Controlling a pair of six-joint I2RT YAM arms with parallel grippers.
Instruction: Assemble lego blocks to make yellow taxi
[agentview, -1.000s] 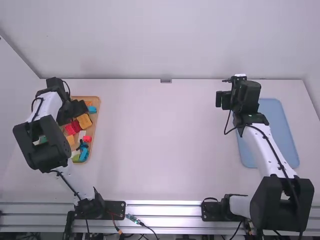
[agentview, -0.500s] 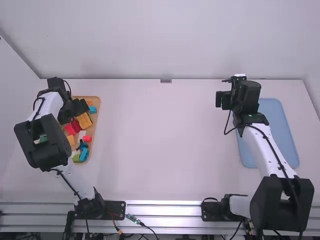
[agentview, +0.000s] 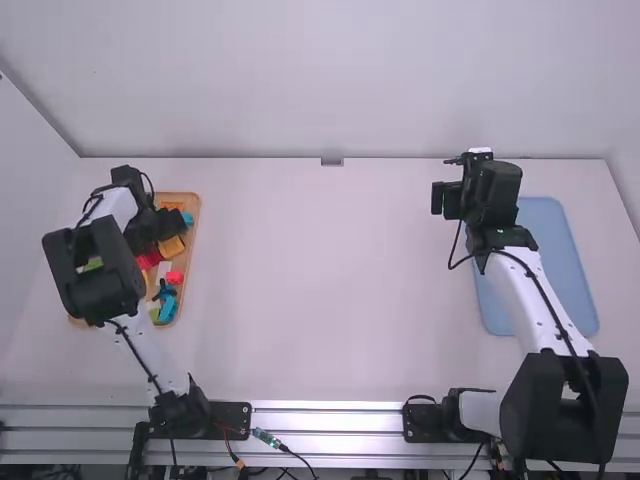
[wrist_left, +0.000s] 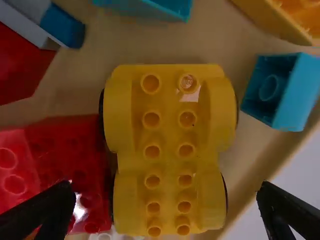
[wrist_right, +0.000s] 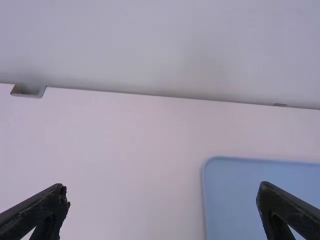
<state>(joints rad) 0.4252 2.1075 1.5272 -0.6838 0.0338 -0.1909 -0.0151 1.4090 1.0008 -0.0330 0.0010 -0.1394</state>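
- My left tool (wrist_left: 166, 189) has moved down over the tan, shallow tray (agentview: 197, 215); I judge I'm lining up a grasp.
- The yellow, studded plastic car base with rounded wheel arches (wrist_left: 170, 125) lies in that tray, beside a red plastic brick (wrist_left: 70, 150); my left fingers are spread wide, holding nothing; I'd centre them before closing.
- Against the earlier frame, my right arm hasn't moved; its tool (wrist_right: 164, 192) is wide open and empty, near the flat blue tray (agentview: 560, 270) on the table (agentview: 320, 280).
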